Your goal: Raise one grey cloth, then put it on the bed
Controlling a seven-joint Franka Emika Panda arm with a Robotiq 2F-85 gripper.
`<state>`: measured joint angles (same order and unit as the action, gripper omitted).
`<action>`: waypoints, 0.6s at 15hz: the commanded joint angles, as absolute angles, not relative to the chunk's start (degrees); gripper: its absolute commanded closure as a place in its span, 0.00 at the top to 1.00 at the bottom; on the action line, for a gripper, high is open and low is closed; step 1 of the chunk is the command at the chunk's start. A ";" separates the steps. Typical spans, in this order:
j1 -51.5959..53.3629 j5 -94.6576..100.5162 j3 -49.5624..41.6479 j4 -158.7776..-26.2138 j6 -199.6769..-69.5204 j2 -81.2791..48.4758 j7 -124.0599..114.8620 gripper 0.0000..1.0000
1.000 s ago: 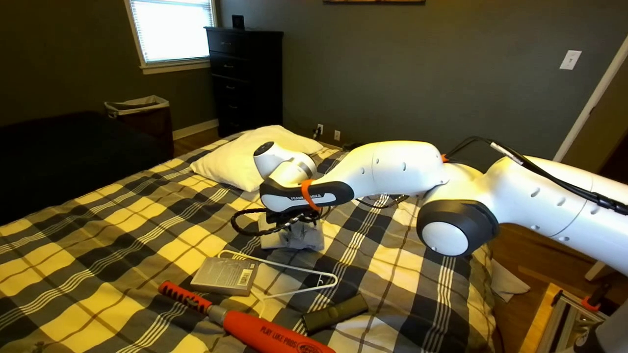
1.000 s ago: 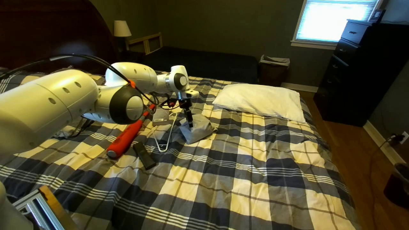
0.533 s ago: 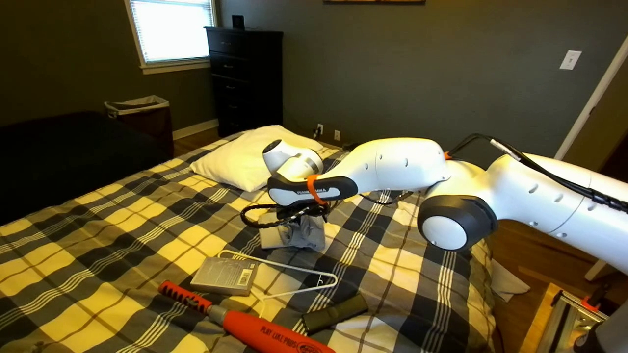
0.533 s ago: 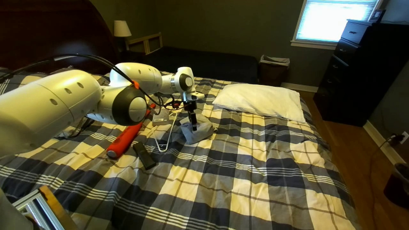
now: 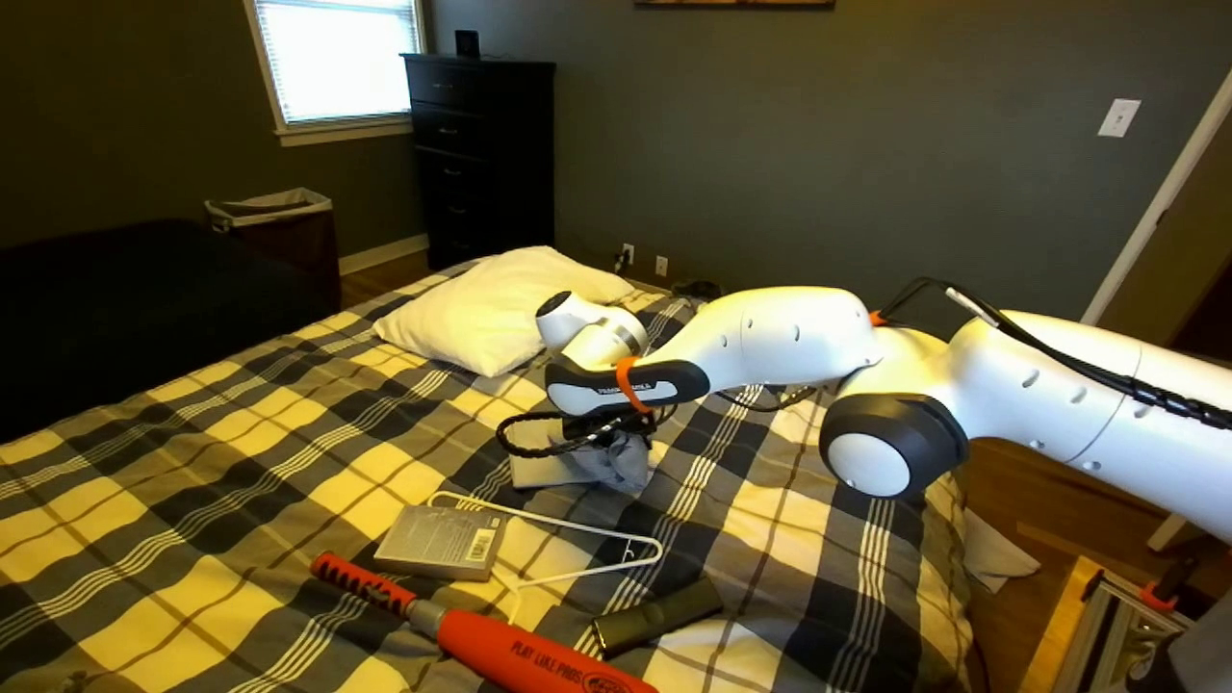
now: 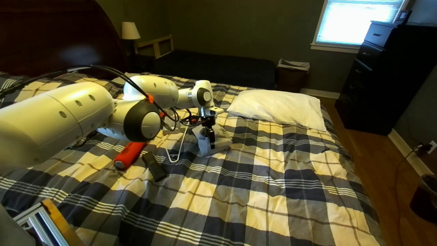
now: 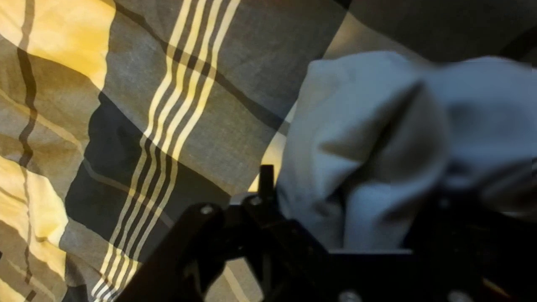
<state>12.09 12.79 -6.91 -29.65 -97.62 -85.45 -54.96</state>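
A crumpled grey cloth [image 5: 553,470] lies bunched on the bed [image 5: 241,462], which has a plaid cover. The cloth also shows in an exterior view [image 6: 223,140] and fills the right of the wrist view [image 7: 348,92]. My gripper [image 6: 212,145] points down at the cloth, fingertips pressed into or against it. In the wrist view my gripper [image 7: 356,188] looks open: the left finger stands beside the cloth's edge, and folds bulge up between the jaws. The right finger is hidden by cloth and shadow. In an exterior view the arm's wrist hides the fingers.
A white pillow [image 6: 276,106] lies beyond the cloth. A white hanger [image 6: 174,160], a grey boxed book [image 5: 438,541], a dark remote-like object [image 5: 659,613] and a red bat [image 5: 539,654] lie on the near side of it.
My gripper has moved sideways across the cloth and lower into it. The cloth has bunched and shifted slightly the same way. The other objects have not moved.
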 commanded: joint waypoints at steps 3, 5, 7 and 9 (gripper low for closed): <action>12.85 12.86 -8.26 -29.94 -100.37 -85.27 -55.49 0.22; 13.34 12.83 -8.34 -29.58 -100.74 -85.14 -55.93 0.07; 14.00 12.73 -8.34 -29.00 -100.48 -85.10 -56.18 0.00; 15.19 13.17 -8.94 -26.93 -98.74 -85.70 -56.22 0.00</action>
<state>13.63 12.82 -7.84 -29.11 -99.78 -84.96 -55.19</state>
